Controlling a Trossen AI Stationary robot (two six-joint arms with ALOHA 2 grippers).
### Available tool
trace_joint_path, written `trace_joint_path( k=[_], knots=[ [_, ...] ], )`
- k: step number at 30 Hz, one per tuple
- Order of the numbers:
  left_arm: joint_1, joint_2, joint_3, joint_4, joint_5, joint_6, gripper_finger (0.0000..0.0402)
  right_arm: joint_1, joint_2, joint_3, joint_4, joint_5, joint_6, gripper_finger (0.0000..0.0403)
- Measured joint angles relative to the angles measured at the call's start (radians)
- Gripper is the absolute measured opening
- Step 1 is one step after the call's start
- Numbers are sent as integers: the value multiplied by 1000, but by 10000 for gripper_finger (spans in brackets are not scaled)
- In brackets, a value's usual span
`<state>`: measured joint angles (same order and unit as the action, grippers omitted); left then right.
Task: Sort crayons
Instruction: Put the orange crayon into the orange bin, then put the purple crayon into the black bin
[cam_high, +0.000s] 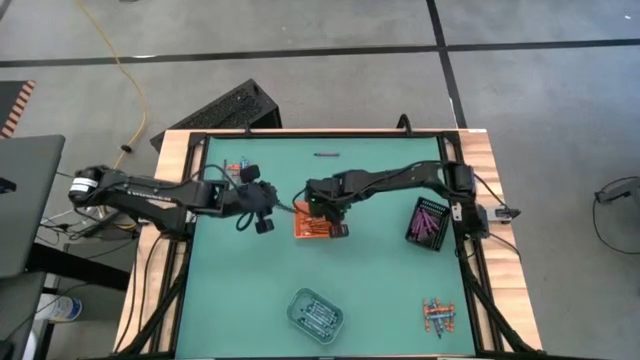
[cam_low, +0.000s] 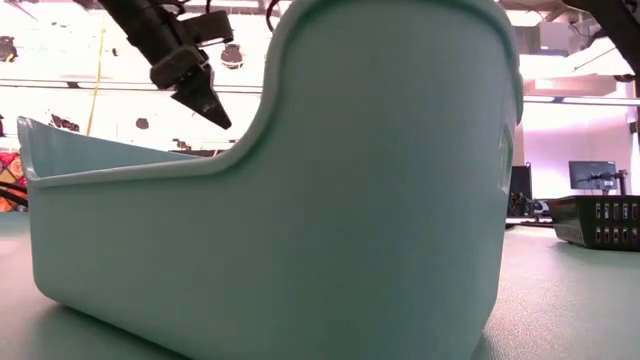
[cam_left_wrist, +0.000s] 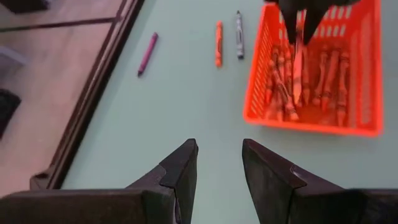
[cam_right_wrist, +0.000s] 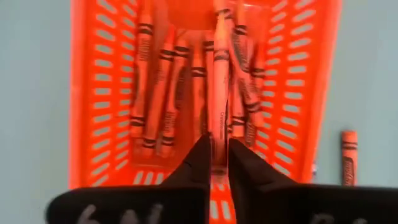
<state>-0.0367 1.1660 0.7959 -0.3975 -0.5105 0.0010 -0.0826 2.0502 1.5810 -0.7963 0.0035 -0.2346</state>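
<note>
My right gripper (cam_right_wrist: 212, 163) hangs over the orange tray (cam_right_wrist: 87, 93), fingers narrowly parted around an orange crayon (cam_right_wrist: 219, 93) that points down among the others lying in there. My left gripper (cam_left_wrist: 219, 163) hovers apart over bare mat, jaws part open, nothing between them. A purple crayon (cam_left_wrist: 147, 53), an orange one (cam_left_wrist: 219, 43) and a grey one (cam_left_wrist: 239, 34) lie loose beside the tray.

I see orange basket (cam_right_wrist: 99, 93) below right pincer (cam_right_wrist: 214, 155) | orange crayons (cam_right_wrist: 168, 93), black bands | purple crayon (cam_left_wrist: 147, 53) ahead of left pincer (cam_left_wrist: 219, 163) | green table (cam_high: 380, 290)
</note>
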Motion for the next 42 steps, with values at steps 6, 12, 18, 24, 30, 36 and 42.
trace_joint_path(
  k=[6, 12, 18, 24, 30, 36, 42],
  knots=[
    [158, 4, 0, 136, 194, 137, 118, 5, -26, 0, 14, 6, 29, 116],
    [349, 72, 1, 267, 378, 275, 118, 54, -67, 1, -75, 148, 92, 175],
    [541, 230, 100, 262, 532, 380, 118, 145, -128, 1, -217, 249, 209, 178],
    [682, 423, 298, 166, 656, 455, 118, 252, -189, 1, -332, 333, 340, 162],
    [746, 637, 502, 48, 729, 537, 118, 363, -214, 1, -461, 414, 491, 151],
    [761, 820, 712, -81, 764, 608, 118, 472, -215, 1, -559, 501, 648, 145],
    [761, 970, 934, -205, 778, 578, 118, 588, -215, 1, -665, 579, 829, 140]
  ],
)
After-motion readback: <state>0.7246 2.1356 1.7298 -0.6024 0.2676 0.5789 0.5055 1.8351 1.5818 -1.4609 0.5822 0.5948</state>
